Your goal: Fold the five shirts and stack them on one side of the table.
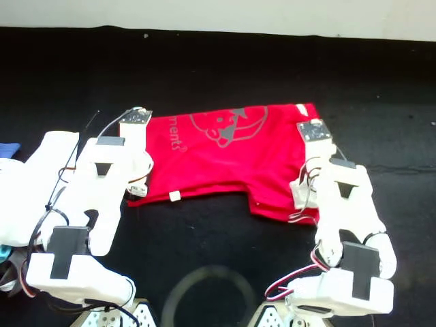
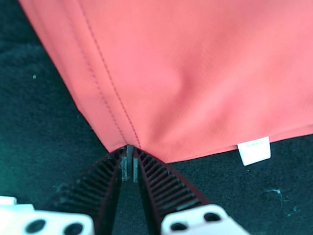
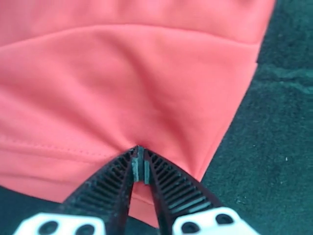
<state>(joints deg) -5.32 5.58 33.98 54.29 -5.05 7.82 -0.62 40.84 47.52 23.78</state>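
Pincers gripping the near edge of a red fabric T-shirt

Nearest the robot, the left pincer is clenched on the shirt's near corner, close to a small white sewn-in tag. The right pincer is clenched on the near hem at the opposite side. From both grips the shirt spreads away across the black cloth-covered bench. Its long axis runs side to side between the arms. Each arm is near its own end, and the shirt already lies folded lengthwise, with its near edges together.
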